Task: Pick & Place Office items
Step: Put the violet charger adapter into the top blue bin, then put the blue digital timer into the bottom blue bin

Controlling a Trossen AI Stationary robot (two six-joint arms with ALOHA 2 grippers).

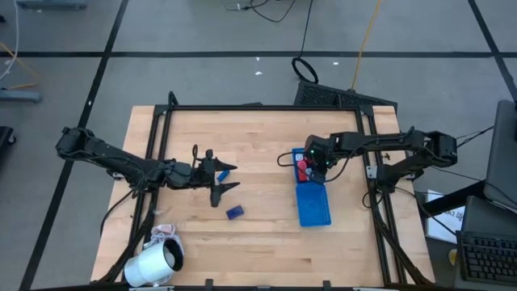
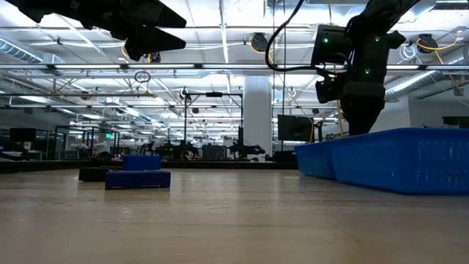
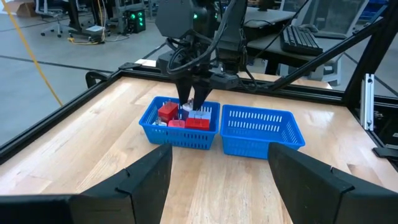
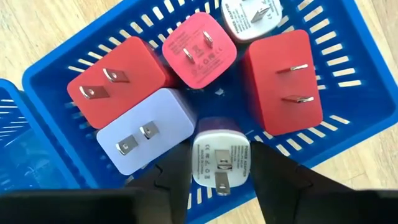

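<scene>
the white plug adapter (image 4: 219, 163) is pinched between the right gripper (image 4: 217, 177) fingers inside the blue tray (image 4: 50, 74); released carelessly, it could be tipped onto the red adapter (image 4: 283, 81). the left gripper (image 3: 217, 180) is held open, empty.

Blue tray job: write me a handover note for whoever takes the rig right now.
Right gripper: down in the tray's far compartment, fingers around a white plug block, either just placing or releasing it.
Left gripper: open, empty, above mid-table.
Done: three red blocks, a lavender one and another white one lie in that compartment.
Left: two blue blocks and a black piece on the table; near compartment empty.
</scene>
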